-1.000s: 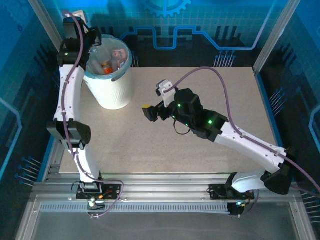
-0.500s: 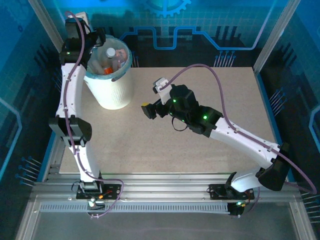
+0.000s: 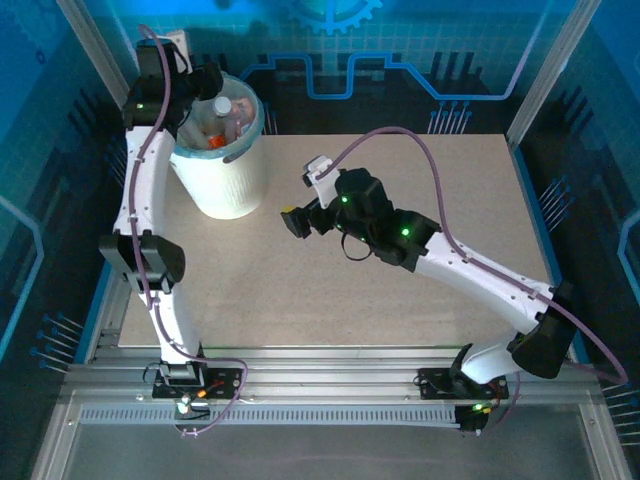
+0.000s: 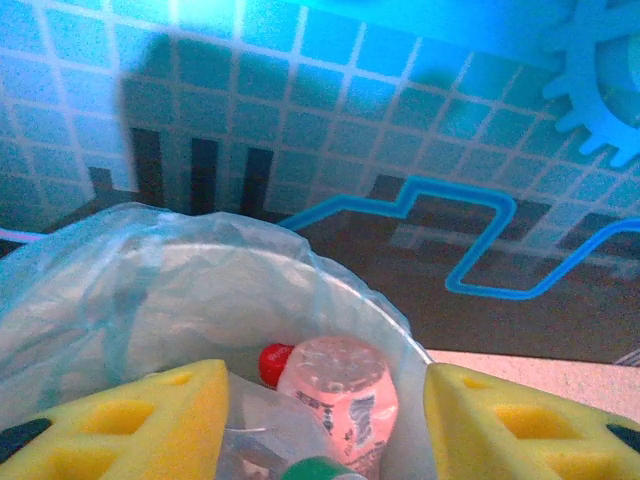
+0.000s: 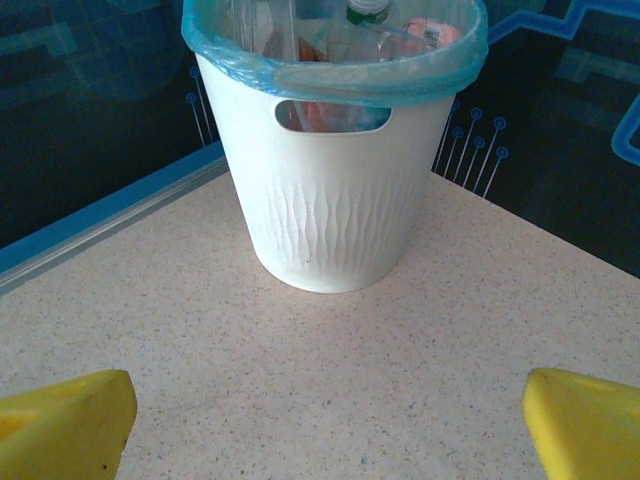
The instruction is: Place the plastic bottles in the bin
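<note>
The white bin (image 3: pixel 228 178) with a light blue liner stands at the table's far left and holds several plastic bottles (image 3: pixel 222 116). My left gripper (image 3: pixel 198 86) hovers over the bin's back-left rim, open and holding nothing. In the left wrist view a pink-labelled bottle (image 4: pixel 345 390) with a red cap lies inside the liner (image 4: pixel 200 290), below the left gripper (image 4: pixel 328 378), beside a green cap (image 4: pixel 318 470). My right gripper (image 3: pixel 297 221) is open over bare table, right of the bin (image 5: pixel 335 200), and its yellow fingertips (image 5: pixel 70 420) stand far apart.
The speckled beige table (image 3: pixel 400 240) spreads to the right and front of the bin. A blue-lit back wall (image 3: pixel 400 60) and metal frame posts (image 3: pixel 548 70) enclose the workspace. The bin's handle slot (image 5: pixel 332 114) faces my right wrist camera.
A white-capped bottle has come to lie on top of the pile in the bin. My left gripper has opened and moved slightly right and down. The right arm has shifted a little to the left.
</note>
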Robot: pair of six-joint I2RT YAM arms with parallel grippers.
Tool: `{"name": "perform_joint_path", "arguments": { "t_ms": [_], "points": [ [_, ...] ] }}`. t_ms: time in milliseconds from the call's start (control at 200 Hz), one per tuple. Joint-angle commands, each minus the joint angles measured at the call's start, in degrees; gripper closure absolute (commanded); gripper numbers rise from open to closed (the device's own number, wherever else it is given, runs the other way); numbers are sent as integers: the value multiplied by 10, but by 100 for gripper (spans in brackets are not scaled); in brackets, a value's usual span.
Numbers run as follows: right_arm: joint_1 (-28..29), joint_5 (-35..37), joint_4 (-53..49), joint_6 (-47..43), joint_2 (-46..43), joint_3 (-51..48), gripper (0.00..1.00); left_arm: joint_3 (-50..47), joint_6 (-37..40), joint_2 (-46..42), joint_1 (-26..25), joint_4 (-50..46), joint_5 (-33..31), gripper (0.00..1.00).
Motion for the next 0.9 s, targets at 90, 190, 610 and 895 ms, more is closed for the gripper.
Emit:
{"name": "perform_joint_path", "arguments": {
  "t_ms": [90, 190, 610, 895],
  "points": [
    [-6, -7, -12, 8, 17, 28, 0, -28, 33, 12, -6, -25, -26, 45],
    [-6, -7, -20, 6, 20, 33, 0, -23, 29, 30, 6, -41, -37, 45],
    [-7, -15, -49, 6, 35, 62, 0, 24, -5, 70, 28, -81, -23, 44],
    [-8, -4, -64, -1, 42, 91, 0, 76, -8, 19, 29, -97, -22, 37]
  ]
}}
